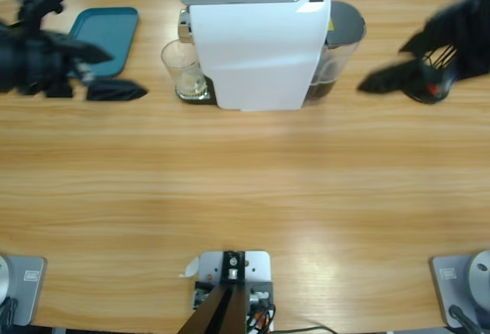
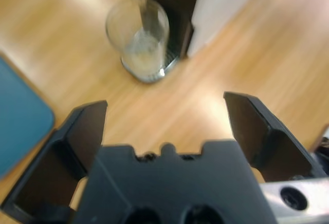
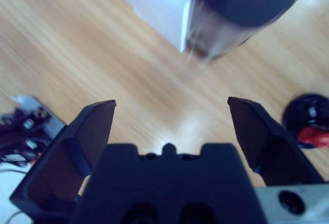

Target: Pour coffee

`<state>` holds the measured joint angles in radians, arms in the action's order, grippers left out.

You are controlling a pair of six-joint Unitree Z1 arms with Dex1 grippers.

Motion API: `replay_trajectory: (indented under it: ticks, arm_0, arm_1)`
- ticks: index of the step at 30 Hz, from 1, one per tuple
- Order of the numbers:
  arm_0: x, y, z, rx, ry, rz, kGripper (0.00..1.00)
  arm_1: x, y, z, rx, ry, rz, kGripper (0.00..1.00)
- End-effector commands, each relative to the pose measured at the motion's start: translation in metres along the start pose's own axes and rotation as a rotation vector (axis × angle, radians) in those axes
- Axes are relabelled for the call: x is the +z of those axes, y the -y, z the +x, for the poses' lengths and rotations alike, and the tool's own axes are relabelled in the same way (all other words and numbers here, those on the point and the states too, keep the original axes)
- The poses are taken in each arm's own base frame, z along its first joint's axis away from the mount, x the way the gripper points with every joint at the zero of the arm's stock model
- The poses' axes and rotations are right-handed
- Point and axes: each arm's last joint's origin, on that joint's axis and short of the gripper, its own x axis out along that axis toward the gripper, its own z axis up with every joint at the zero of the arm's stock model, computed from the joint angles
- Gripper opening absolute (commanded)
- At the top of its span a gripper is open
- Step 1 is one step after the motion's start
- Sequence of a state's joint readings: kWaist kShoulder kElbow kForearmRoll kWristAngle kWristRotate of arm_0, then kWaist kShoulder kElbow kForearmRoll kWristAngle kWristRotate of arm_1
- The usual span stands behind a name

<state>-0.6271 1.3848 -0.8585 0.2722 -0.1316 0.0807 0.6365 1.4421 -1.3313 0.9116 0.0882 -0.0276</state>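
Note:
A clear glass cup (image 1: 182,67) stands on the drip grate under the spout of the white coffee machine (image 1: 256,47). In its bottom lies no coffee. My left gripper (image 1: 113,72) hovers open to the cup's left, apart from it. The left wrist view looks down on the cup (image 2: 138,36) ahead of the left gripper (image 2: 164,116). My right gripper (image 1: 387,70) is open to the right of the machine, empty. In the right wrist view the right gripper (image 3: 172,118) faces the machine (image 3: 154,3).
A teal tray (image 1: 107,35) lies at the back left, behind the left gripper, also seen as the tray (image 2: 20,121). The machine's dark round tank (image 1: 341,39) is on its right side. A black round object with a red part (image 3: 308,126) sits by the right gripper.

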Motion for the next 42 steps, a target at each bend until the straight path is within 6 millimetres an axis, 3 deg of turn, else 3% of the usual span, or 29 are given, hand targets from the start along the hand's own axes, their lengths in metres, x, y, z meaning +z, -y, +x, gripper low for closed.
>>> replay_trajectory:
  ticks: [1,2,3,5,9,12,19,29,42]
  arm_0:
    - [-0.04,0.008,-0.051,0.048,-0.127,-0.17,0.96]
    - [-0.043,0.008,-0.051,0.057,-0.154,-0.172,0.943]
    - [-0.047,0.008,-0.051,0.058,-0.171,-0.171,0.937]
    - [-0.05,0.009,-0.055,0.057,-0.16,-0.151,0.922]
    - [-0.036,0.008,-0.059,0.065,-0.095,-0.125,0.926]
    - [-0.039,0.009,-0.059,0.047,-0.091,-0.114,0.935]
    - [-0.075,0.014,-0.066,0.029,-0.002,-0.105,0.936]
    - [-0.077,0.013,-0.06,0.038,0.032,-0.086,0.936]
    - [-0.078,0.012,-0.058,0.047,0.031,-0.084,0.936]
  arm_1:
    - [0.07,0.017,0.007,-0.049,-0.058,0.076,0.194]
    - [0.079,0.018,0.009,-0.048,-0.057,0.07,0.066]
    - [0.087,0.019,0.011,-0.046,-0.055,0.066,0.007]
    - [0.102,0.023,0.014,-0.05,-0.05,0.072,0.006]
    - [0.121,0.034,0.017,-0.072,-0.027,0.068,0.0]
    - [0.123,0.039,0.02,-0.076,-0.033,0.074,0.0]
    - [0.134,0.041,0.039,-0.029,-0.051,0.064,0.0]
    - [0.142,0.038,0.071,0.072,-0.111,0.066,0.0]
    - [0.147,0.046,0.071,0.015,-0.101,0.064,0.0]
